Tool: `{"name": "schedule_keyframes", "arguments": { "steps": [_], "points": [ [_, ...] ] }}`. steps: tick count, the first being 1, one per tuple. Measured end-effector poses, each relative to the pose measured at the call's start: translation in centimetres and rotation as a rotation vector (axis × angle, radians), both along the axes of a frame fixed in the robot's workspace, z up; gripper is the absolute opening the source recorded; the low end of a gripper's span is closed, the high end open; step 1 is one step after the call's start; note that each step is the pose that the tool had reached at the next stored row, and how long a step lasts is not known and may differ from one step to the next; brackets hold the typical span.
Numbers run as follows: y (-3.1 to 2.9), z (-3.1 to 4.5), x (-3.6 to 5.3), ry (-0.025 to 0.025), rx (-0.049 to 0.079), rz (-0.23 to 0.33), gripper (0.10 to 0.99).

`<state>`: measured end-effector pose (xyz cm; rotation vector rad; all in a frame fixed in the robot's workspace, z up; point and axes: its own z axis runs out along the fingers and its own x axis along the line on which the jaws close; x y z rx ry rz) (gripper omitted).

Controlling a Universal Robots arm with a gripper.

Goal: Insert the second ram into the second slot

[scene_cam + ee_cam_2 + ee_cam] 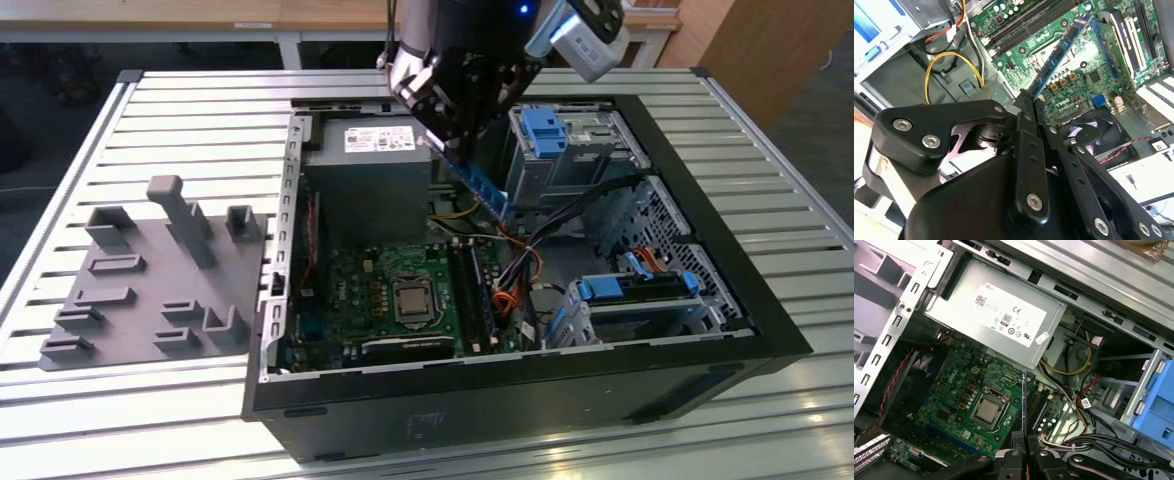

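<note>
Transport stage, upper centre of the exterior view: we judge the end effector [451, 150], pinching the second ram [478, 190], wants squaring over the memory slots [471, 288].

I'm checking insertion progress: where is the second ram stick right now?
In the exterior view the second ram hangs tilted in the gripper above the motherboard, just off the grey power supply toward the exterior view's right.

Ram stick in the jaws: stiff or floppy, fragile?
Likely stiff: the ram stick juts straight from the jaws, no sag. Probably light, being a thin strip. Treat as fragile: bare chips on its face, pinched at one end.
</note>
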<state>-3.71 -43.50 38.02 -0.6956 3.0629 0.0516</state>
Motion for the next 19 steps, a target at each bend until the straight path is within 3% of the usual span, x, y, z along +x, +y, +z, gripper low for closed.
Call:
{"name": "schedule_keyframes", "arguments": {
  "steps": [9,19],
  "points": [
    [0.0,-0.02,0.0,0.0,-0.001,-0.091,0.137],
    [0.0,-0.05,0.0,-0.0001,-0.003,-0.233,0.137]
  ]
}}
